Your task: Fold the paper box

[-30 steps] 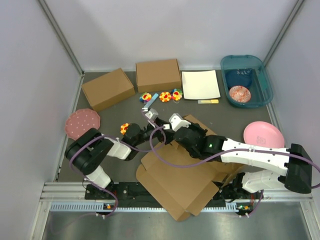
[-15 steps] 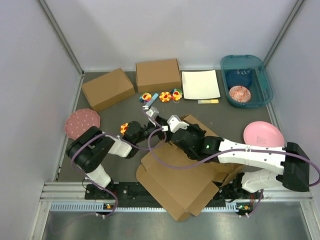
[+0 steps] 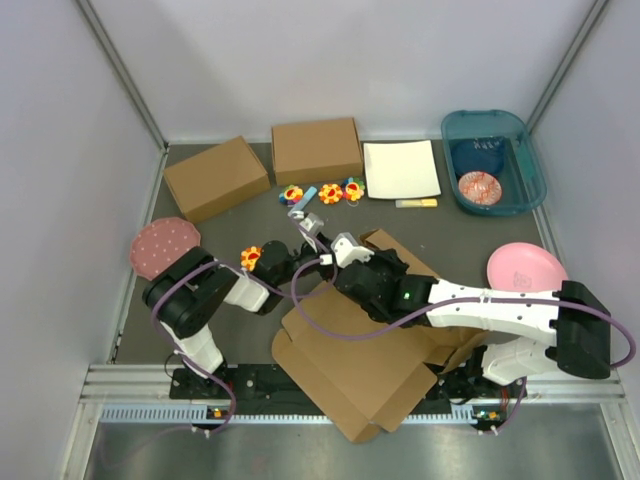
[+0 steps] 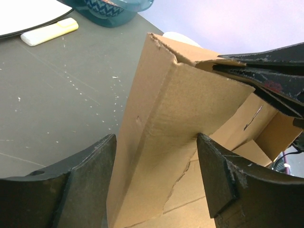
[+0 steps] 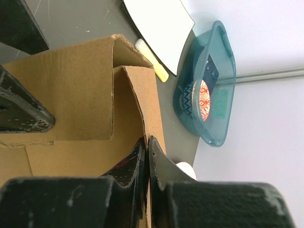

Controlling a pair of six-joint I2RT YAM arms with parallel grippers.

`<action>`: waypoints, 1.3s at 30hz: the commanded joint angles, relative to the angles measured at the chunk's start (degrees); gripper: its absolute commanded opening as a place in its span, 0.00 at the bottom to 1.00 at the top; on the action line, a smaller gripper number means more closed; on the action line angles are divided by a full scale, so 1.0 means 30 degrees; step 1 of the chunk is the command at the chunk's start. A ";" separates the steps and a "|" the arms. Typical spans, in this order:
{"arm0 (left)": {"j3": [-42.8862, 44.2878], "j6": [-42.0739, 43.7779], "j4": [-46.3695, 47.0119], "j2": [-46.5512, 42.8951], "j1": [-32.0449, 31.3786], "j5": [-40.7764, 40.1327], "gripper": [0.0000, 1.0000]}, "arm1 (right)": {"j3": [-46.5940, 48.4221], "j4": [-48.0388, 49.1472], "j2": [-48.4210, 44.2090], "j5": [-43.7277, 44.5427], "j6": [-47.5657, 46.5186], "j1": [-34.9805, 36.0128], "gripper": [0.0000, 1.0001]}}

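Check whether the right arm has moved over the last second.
Yes. The right arm has moved only slightly, its jaws pinching the paper box.

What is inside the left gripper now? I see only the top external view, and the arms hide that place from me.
Observer: In the left wrist view, a raised flap of the paper box stands inside the open left gripper, with one finger on each side of it.
Operator: And is the right gripper holding something?
Observer: It seems so. In the right wrist view, the right gripper is shut on the edge of an upright wall of the same box.
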 commanded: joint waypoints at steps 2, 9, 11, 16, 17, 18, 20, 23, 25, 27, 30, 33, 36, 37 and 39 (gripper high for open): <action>0.1149 0.0241 0.6889 0.0185 -0.0604 -0.0176 0.67 | 0.0440 0.0090 0.0402 -0.4156 0.2311 0.0545 0.00; 0.1824 0.1297 0.6889 0.0741 -0.1425 -0.0997 0.26 | 0.0734 0.0090 -0.0067 -0.5008 0.2516 0.0574 0.00; 0.1970 0.1443 0.6889 0.0859 -0.1601 -0.1173 0.19 | 0.0705 0.0061 -0.0126 -0.5125 0.2604 0.0574 0.00; 0.2147 0.1883 0.6860 0.0918 -0.1835 -0.1319 0.00 | 0.0733 0.0002 -0.0155 -0.5360 0.2751 0.0545 0.00; 0.2176 0.1913 0.6831 0.0918 -0.1807 -0.1436 0.00 | 0.0705 -0.0027 -0.0155 -0.5447 0.2751 0.0574 0.00; 0.2176 0.1913 0.6830 0.0889 -0.1836 -0.1466 0.04 | 0.0733 -0.0027 -0.0155 -0.5506 0.2722 0.0574 0.00; 0.2235 0.1797 0.6772 0.0801 -0.1807 -0.1583 0.34 | 0.0763 -0.0056 -0.0126 -0.5594 0.2664 0.0545 0.00; 0.2381 0.1709 0.6772 0.0713 -0.1865 -0.1379 0.54 | 0.0763 -0.0115 -0.0184 -0.5886 0.2517 0.0545 0.00; 0.2672 0.1679 0.6597 0.0742 -0.1923 -0.0970 0.55 | 0.0821 -0.0086 -0.0155 -0.6062 0.2371 0.0574 0.00; 0.2878 0.1825 0.6189 0.0859 -0.2040 -0.0474 0.47 | 0.0880 -0.0057 -0.0068 -0.6122 0.2283 0.0545 0.00; 0.3055 0.2701 0.5515 0.0947 -0.2421 -0.0353 0.33 | 0.1026 -0.0086 0.0020 -0.6180 0.2224 0.0574 0.00; 0.3055 0.3698 0.4693 0.1093 -0.2831 -0.0820 0.13 | 0.1144 -0.0086 0.0021 -0.6443 0.2253 0.0574 0.00; 0.2909 0.4197 0.4983 0.1298 -0.3182 -0.1580 0.00 | 0.1173 -0.0086 0.0021 -0.6620 0.2428 0.0603 0.00; 0.2792 0.4401 0.5043 0.1299 -0.3416 -0.1845 0.00 | 0.1173 -0.0086 0.0079 -0.6649 0.2487 0.0661 0.00; 0.2646 0.5366 0.4781 0.1153 -0.3680 -0.2693 0.00 | 0.1174 -0.0086 0.0167 -0.6562 0.2545 0.0691 0.00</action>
